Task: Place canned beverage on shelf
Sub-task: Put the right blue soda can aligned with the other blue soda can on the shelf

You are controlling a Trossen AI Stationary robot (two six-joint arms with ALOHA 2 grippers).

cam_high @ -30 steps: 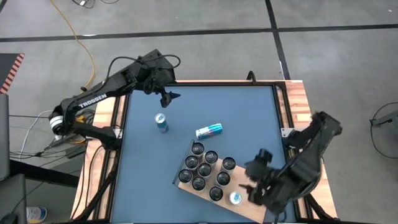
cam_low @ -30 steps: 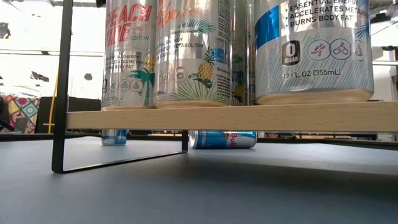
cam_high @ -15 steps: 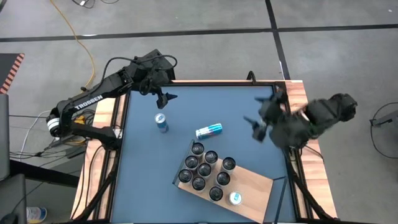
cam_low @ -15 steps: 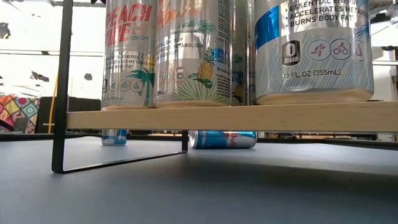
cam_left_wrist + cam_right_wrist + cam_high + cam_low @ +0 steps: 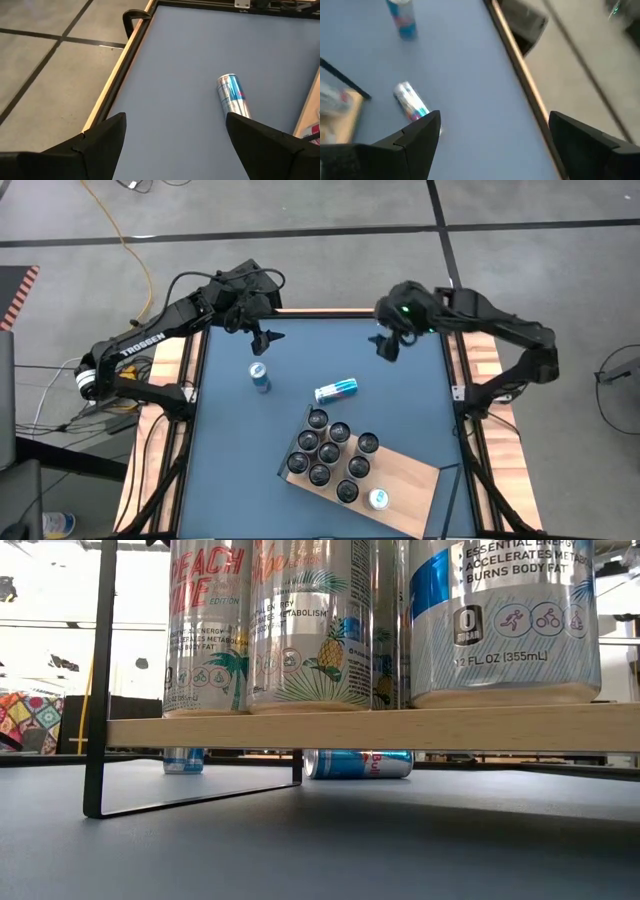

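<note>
The light-wood shelf [image 5: 400,475] stands at the table's near middle on a dark frame and carries several upright cans [image 5: 330,452]. The low view shows the shelf board [image 5: 380,728] with cans on it. A blue can [image 5: 337,389] lies on its side on the blue table; it also shows in the left wrist view [image 5: 232,95] and the right wrist view [image 5: 412,106]. Another blue can [image 5: 259,376] stands upright at the left. My left gripper [image 5: 268,338] is open and empty near the far left. My right gripper [image 5: 388,345] is open and empty near the far right.
Wooden strips [image 5: 478,345] edge the blue table on both sides. The shelf's dark metal leg [image 5: 98,680] stands on the table in the low view. Bare blue table [image 5: 230,460] lies left of the shelf and along the far edge.
My right gripper has risen from the shelf's near right corner and swung fast toward the table's far edge, ending at the far right, open. A can stands on the shelf where the gripper was. My left gripper has barely moved.
</note>
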